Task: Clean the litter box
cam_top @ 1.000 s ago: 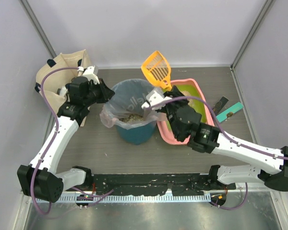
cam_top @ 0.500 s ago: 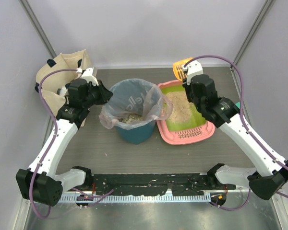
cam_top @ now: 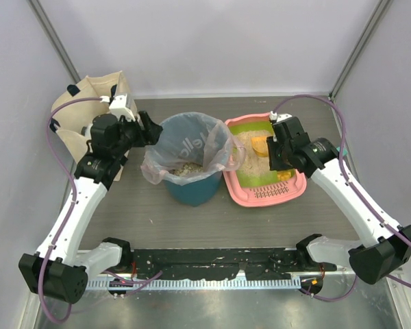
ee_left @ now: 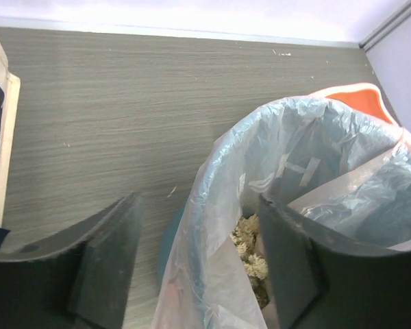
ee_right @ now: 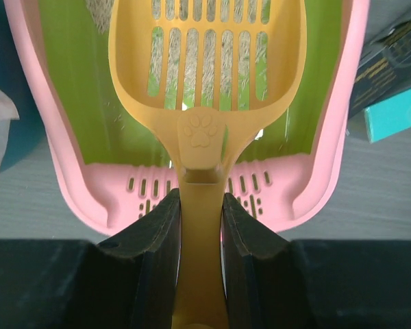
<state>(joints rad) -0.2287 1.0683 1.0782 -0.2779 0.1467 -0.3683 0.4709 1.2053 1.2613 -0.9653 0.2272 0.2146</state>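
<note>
Now: litter box [cam_top: 267, 194] on desk [cam_top: 157, 219], just right of teal bin [cam_top: 190, 192], slotted ledge toward arms, beige litter [cam_top: 250, 147] spread over the middle. Orange slotted scoop [ee_right: 204, 127] low inside box, handle clamped in right fingers [ee_right: 154, 240]; contact with litter unclear. Left fingers [ee_left: 109, 260] parted, just left of clear bag [cam_top: 192, 140] rim, pinching nothing. Risks: unheld bag mouth sags, so dump lands on desk; steep dig shoves light box; quick lift over box rim scatters granules.
</note>
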